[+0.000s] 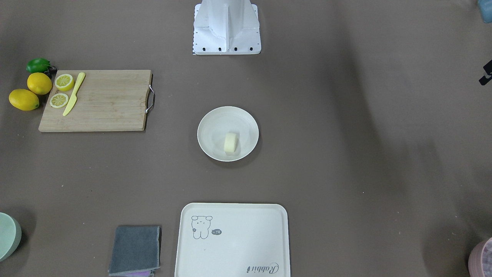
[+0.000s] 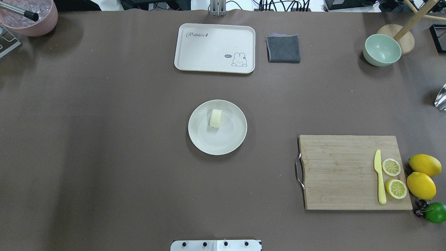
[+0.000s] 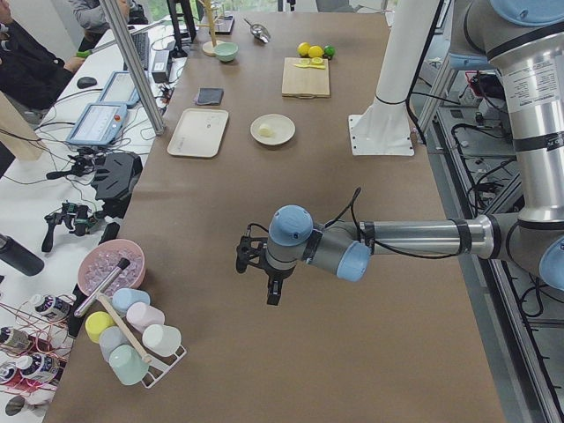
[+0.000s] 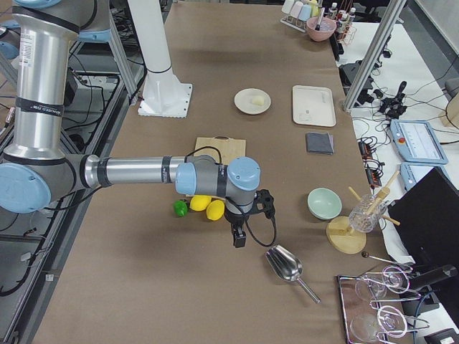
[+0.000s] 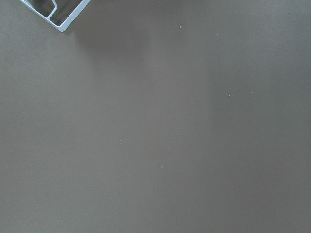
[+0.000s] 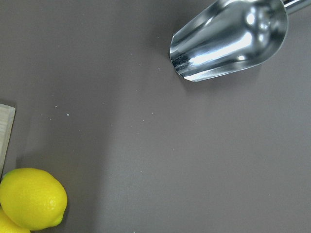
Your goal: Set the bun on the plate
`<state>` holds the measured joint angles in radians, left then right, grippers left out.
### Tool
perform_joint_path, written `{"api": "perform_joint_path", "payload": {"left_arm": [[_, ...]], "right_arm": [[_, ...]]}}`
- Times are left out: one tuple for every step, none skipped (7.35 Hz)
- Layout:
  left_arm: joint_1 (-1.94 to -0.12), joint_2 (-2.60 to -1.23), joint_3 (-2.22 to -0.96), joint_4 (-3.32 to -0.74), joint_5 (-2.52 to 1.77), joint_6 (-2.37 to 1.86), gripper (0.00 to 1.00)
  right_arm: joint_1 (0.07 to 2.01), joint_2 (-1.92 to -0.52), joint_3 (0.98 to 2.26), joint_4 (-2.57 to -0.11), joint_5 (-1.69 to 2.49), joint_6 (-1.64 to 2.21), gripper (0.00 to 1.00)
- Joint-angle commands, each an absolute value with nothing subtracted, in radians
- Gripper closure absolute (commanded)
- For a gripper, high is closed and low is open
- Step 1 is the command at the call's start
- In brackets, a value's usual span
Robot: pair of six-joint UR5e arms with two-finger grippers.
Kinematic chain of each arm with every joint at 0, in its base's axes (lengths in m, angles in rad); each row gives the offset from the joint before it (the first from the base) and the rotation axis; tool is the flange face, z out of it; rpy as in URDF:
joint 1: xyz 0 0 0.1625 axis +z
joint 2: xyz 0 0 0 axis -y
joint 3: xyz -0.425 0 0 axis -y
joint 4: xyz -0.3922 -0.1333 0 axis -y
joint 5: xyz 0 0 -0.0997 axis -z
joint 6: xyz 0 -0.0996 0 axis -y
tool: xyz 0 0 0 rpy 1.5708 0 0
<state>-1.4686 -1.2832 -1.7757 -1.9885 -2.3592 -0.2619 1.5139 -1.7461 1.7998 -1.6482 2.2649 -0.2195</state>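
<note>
The pale cream bun [image 1: 231,142] [image 2: 215,118] lies inside the round off-white plate [image 1: 209,123] [image 2: 212,144] at the table's middle, nothing touching it. In the side views the plate [image 3: 280,123] [image 4: 246,97] is small and far away. My left gripper [image 3: 273,293] hangs over bare table at the robot's left end, far from the plate. My right gripper [image 4: 239,239] hangs over the table at the other end, beside the lemons [image 4: 208,206]. Both show only in the side views, and both are open.
A cream tray [image 2: 215,48] and a grey cloth [image 2: 283,48] lie beyond the plate. A cutting board [image 2: 352,172] holds lemon slices and a yellow knife, with whole lemons [image 2: 421,176] beside it. Farther off are a green bowl [image 2: 382,50], a metal scoop [image 6: 228,39] and a pink bowl [image 2: 29,15].
</note>
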Motion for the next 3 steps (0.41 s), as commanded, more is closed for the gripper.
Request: {"api": "perform_joint_path", "payload": {"left_arm": [[-1.474,-1.256,-1.776,-1.987,-2.356,-0.262,0.03],[-1.47,-1.258,-1.772,-1.987,-2.359,-0.262,0.02],[-1.468,-1.258,-1.782,-1.987,-2.364,-0.262,0.03]], "right_arm": [[1.514,-1.75,1.802,-1.647,2.261,-0.218,0.0],[1.514,-1.75,1.801,-1.647,2.258,-0.219,0.0],[1.513,-1.741,1.798,-1.649,2.26,-0.212,0.0]]}}
